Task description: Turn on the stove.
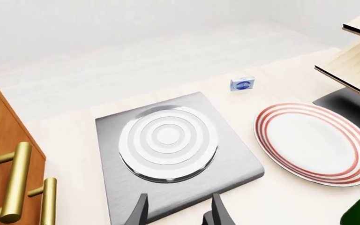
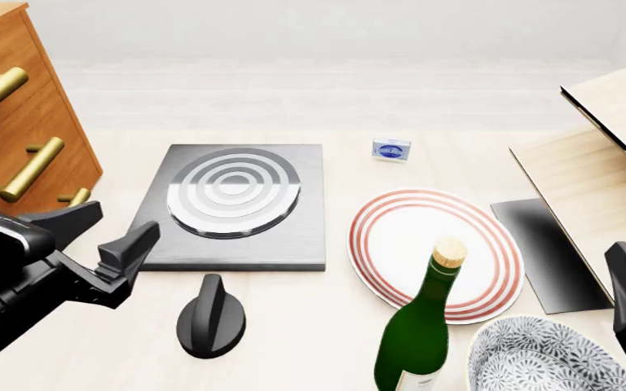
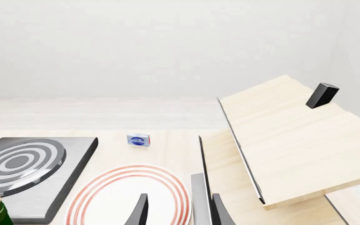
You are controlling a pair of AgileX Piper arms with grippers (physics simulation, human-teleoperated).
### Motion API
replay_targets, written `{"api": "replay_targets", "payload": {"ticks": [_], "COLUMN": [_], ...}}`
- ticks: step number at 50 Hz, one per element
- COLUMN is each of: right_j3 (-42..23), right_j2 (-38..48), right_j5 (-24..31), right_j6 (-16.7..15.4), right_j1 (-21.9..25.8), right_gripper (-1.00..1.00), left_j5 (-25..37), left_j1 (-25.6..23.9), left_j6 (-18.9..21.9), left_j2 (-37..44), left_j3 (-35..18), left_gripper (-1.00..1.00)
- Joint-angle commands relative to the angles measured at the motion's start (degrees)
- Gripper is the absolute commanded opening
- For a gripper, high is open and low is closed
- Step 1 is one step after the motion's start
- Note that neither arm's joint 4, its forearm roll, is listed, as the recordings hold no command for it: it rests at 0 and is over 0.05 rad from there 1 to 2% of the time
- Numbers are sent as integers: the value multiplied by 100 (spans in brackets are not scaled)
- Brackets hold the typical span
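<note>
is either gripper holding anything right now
No. The left gripper is open with nothing between its fingers, short of the knob. The right gripper is open too, to the right of the plate.

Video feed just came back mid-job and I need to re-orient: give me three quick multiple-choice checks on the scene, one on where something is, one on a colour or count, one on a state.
1. Seen from the front view, where is the knob relative to the stove?
A. On the near side of the slab, off it, on the table
B. On top of the burner rings
C. Beyond the slab, by the small blue box

2. What colour are the rings on the plate?
A. Blue
B. Red
C. Green

3. What is the state of the left gripper?
A. Shut on the knob
B. Shut on the bottle
C. Open, holding nothing

Answers:
1 A: the black knob sits on the wood surface, nearer the arms than the slab's front edge.
2 B: red bands circle the white plate's rim.
3 C: its fingers are spread, left of the knob, touching nothing.
</note>
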Motion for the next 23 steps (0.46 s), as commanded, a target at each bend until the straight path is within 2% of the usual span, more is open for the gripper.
{"api": "replay_targets", "payload": {"ticks": [1,5,7,16,23], "right_j3": [0,0,0,0,0], "right_j2": [0,0,0,0,0], "right_j5": [0,0,0,0,0], "right_j6": [1,1,1,0,0], "right_j1": [0,1,0,0,-2], "right_gripper": [100,100,100,100,100], "left_j5": [-351,-554,-826,-2069,-2273], "left_j1": [56,170,364,681,718], "left_j6": [-69,-122,-125,-320,-397], "left_j2": [-219,5,379,2058,2633], "left_j3": [274,273,232,-45,-373], "left_gripper": [100,100,100,100,100]}}
